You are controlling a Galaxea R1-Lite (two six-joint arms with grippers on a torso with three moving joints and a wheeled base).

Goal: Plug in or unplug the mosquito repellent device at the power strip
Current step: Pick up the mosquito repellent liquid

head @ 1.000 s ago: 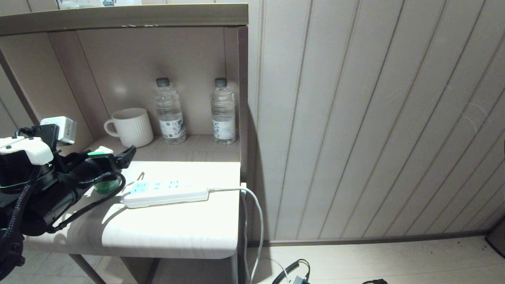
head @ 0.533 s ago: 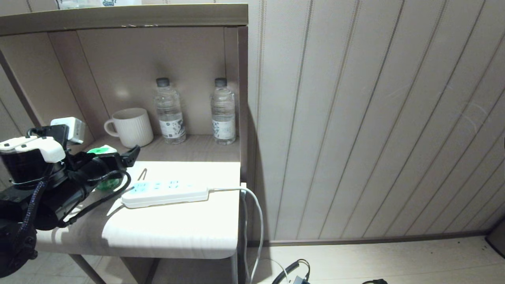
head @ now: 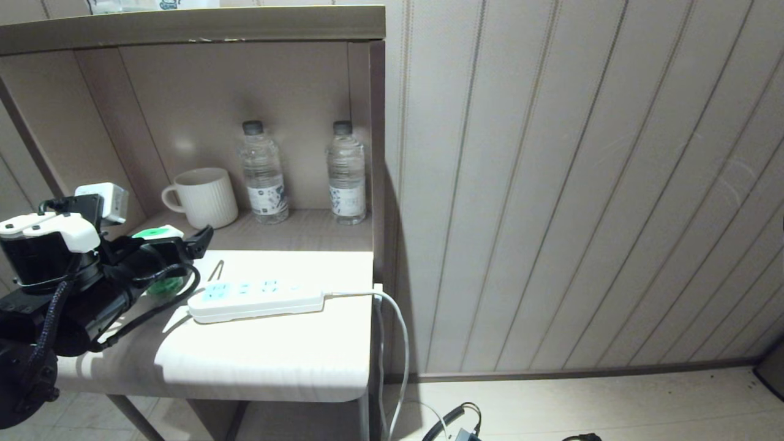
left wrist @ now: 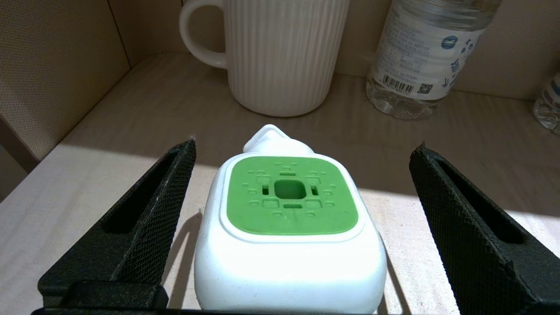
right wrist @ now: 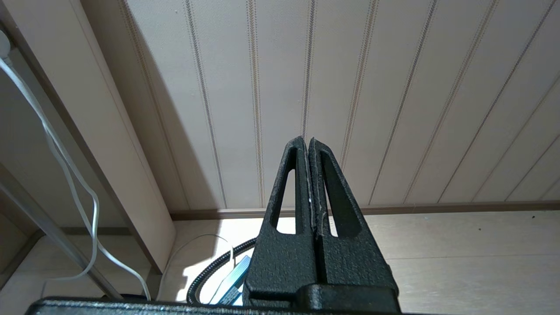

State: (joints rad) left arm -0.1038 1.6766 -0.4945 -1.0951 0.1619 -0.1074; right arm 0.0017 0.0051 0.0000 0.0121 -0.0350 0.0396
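Head view: left gripper (head: 184, 242) hovering spread wide around the mosquito repellent device (head: 160, 233), which is standing on the table (head: 257, 361) just beside the power strip (head: 256, 298).
Left wrist view: fingers (left wrist: 144, 218) flanking the device, not touching.
Right wrist view: right gripper (right wrist: 308, 142) hanging clenched, empty, near the wall (right wrist: 393, 87).

device (head: 160, 233) bottle mostly hidden, prongs unseen

mosquito repellent device (left wrist: 288, 245): glossy smooth plastic | fingers (left wrist: 144, 227): matt rough-textured black | mug (left wrist: 284, 52): ribbed glazed ceramic
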